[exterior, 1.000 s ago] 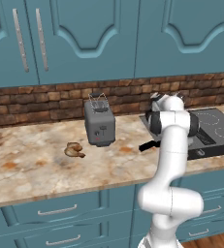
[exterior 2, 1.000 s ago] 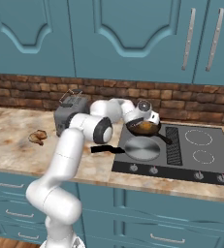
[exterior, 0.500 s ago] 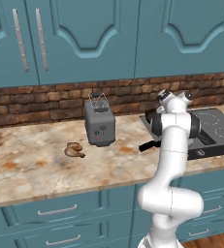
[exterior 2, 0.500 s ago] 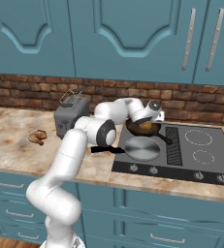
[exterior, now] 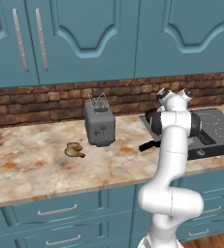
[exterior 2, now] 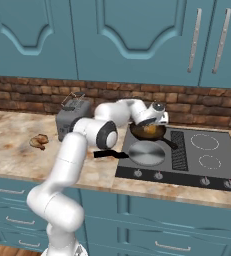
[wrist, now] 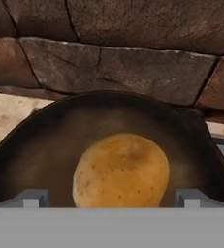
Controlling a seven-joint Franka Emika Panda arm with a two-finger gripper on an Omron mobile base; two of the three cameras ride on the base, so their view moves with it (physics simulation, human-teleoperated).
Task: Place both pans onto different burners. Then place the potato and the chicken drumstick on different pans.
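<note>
While potato [wrist: 120,170] sits in it, brown pan [exterior 2: 148,131] points its handle right.

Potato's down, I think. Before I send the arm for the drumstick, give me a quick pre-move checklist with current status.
1. Potato lying in the dark pan: ok.
2. Pincer open, gripping nothing: ok.
3. Silver pan on the cooktop, with nothing in it: ok.
4. Pans on separate burners: ok.
5. Drumstick on the counter left of the toaster: ok.
</note>
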